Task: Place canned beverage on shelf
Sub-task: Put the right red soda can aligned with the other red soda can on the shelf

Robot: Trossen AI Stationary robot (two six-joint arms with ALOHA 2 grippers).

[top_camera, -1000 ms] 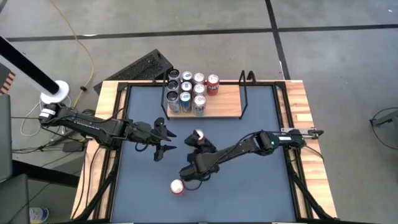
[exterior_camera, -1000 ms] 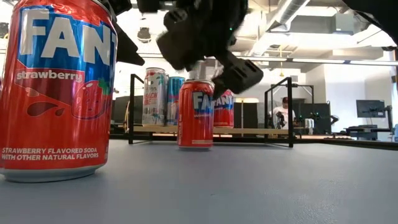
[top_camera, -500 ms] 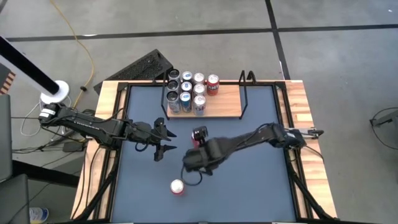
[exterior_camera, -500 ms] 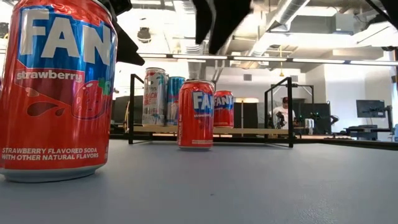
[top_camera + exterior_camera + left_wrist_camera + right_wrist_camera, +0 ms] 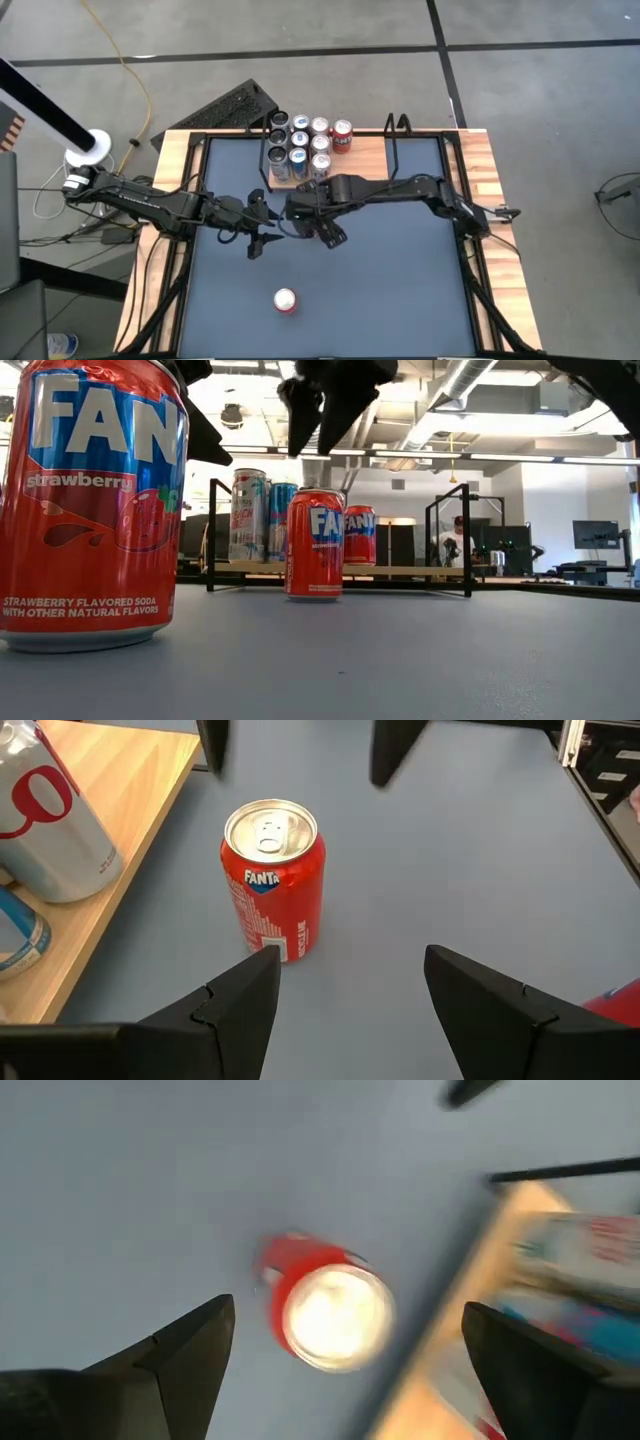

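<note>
Right pincer [image 5: 318, 236] hangs above the counter [image 5: 400, 280] with its jaws spread wide and empty; the red Fanta can [image 5: 322, 222] stands upright directly beneath it, between the two fingers in the right wrist view but not yet touched. Step in hand, as judged: approach and alignment for the pick. The next move calls for a straight descent until the fingers bracket the can body, then closure, then a lift clear of the shelf edge. The shelf [image 5: 360, 165] lies just beyond the pincer, its near edge close to the can; free board remains on the side away from the stored cans [image 5: 300, 150]. Left pincer [image 5: 262, 238] waits just beside the can, partly open and holding nothing. A second red can [image 5: 286, 299] stands well behind the right pincer, toward the counter's near edge. Legible there in the low view: "FAN…", "strawberry", "STRAWBERRY FLAVORED SODA WITH OTHER NATURAL FLAVORS". The target can reads "Fanta".
</note>
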